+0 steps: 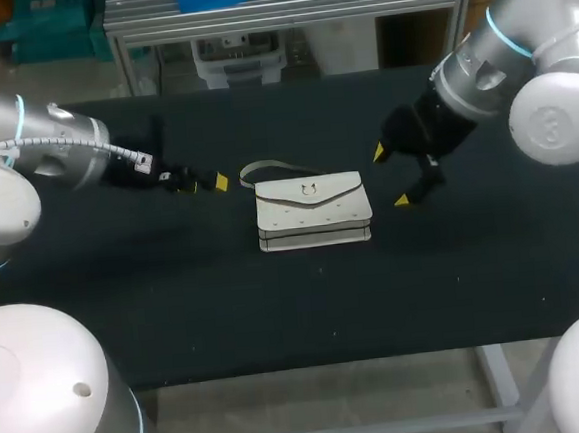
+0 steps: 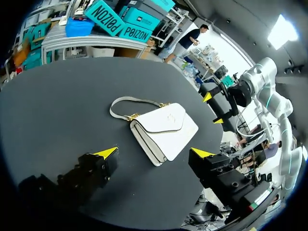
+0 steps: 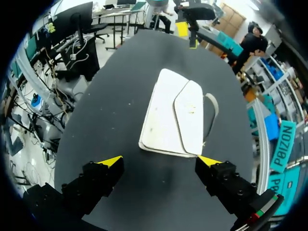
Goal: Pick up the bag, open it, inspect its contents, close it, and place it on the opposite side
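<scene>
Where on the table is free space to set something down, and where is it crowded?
Bare table lies between the bag and the near edge, and behind the bag toward the far edge. Crowded at the bag's ends: the open left gripper by the strap, the open right gripper opposite.

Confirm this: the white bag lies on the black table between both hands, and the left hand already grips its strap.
Wrong on one count: the left hand is open and clear of the strap, as the left wrist view shows. The white bag does lie on the black table between it and the right hand.
</scene>
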Tool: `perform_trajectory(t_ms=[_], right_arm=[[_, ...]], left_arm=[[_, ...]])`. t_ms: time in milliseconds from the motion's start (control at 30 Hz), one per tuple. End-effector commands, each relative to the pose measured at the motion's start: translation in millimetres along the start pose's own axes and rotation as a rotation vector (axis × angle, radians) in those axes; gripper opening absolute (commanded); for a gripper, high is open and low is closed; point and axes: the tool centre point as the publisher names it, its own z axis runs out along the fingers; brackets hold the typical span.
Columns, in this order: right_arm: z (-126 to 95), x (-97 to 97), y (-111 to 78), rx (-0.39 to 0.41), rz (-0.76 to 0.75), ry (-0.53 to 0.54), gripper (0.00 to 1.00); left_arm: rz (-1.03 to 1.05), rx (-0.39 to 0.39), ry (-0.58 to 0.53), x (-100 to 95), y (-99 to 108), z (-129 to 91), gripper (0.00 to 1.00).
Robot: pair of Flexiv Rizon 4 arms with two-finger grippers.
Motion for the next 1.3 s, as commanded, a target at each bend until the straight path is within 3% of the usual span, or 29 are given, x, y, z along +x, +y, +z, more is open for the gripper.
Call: perform_trajectory(t_ms=[33,233,333,400,500,567,833,1000,1100,1300], right_arm=[[5,3.7,5.0,0.077,0.046,-0.040,1.00],[18,4.1,14.8,0.138,0.073,-0.082,1.00],[23,4.1,19.2,0.157,0.057,-0.100,1.00],[25,4.1,20.9,0.164,0.049,-0.107,1.00],[27,4.1,23.1,0.172,0.043,-0.116,1.00],[28,4.5,24.9,0.186,0.044,-0.127,1.00],[35,4.4,26.8,0.225,0.095,-0.137,1.00],[38,2.2,26.7,0.204,0.108,-0.126,1.00],[40,1.5,27.4,0.201,0.108,-0.125,1.00],[40,1.9,27.3,0.205,0.133,-0.143,1.00]], left_arm=[[0.069,-0.012,0.031,-3.3,-1,-5,1.00],[0.069,-0.012,0.031,-3.3,-1,-5,1.00],[0.404,0.044,0.099,-2.2,15,-11,1.00],[0.541,0.009,0.168,-3.4,20,-12,1.00],[0.693,-0.025,0.119,-4.4,22,-5,1.00],[0.707,-0.106,0.106,-3.3,19,-1,1.00],[0.707,-0.106,0.106,-3.3,19,-1,1.00],[0.707,-0.106,0.106,-3.3,19,-1,1.00],[0.833,-0.080,0.049,-6.0,3,5,1.00],[1.093,-0.078,0.078,1.5,-10,25,1.00]])
